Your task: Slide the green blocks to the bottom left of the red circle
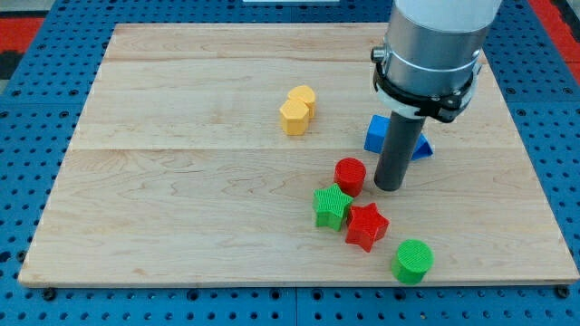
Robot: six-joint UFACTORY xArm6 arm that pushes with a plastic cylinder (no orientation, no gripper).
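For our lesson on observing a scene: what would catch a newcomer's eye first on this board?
First, the big grey arm at the view's top right, its dark rod ending in my tip just right of the red circle. Below that sits a tight cluster: the green star touching the red star, with the green circle apart at lower right. The yellow blocks stand alone near the middle top.

board (pixel 181 208) | yellow pair (pixel 297 110) | blue (pixel 376 134) | red circle (pixel 350 175), star (pixel 366 225) | green star (pixel 332 206), cylinder (pixel 413 261)

Pale, smooth wooden board (pixel 181 181); matt ribbed plastic green star block (pixel 332 206).
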